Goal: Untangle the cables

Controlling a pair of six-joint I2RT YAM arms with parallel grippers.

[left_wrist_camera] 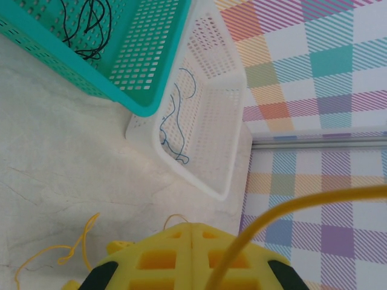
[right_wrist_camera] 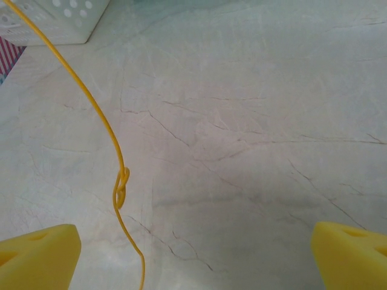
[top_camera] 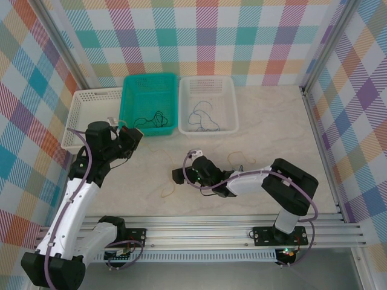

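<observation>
Left gripper (top_camera: 132,140), just beside the teal basket (top_camera: 150,77), is clamped on a knotted yellow cable (right_wrist_camera: 120,187). Right gripper (right_wrist_camera: 193,251), farther from the basket, gapes wide over the worktop (right_wrist_camera: 254,121).

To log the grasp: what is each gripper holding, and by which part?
Left gripper: shut on a thin yellow wire; the pinched part is hidden. Right gripper: open, holding nothing.

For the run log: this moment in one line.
left gripper shut on yellow cable | right gripper open | black cables in teal basket | blue cable in white basket
</observation>
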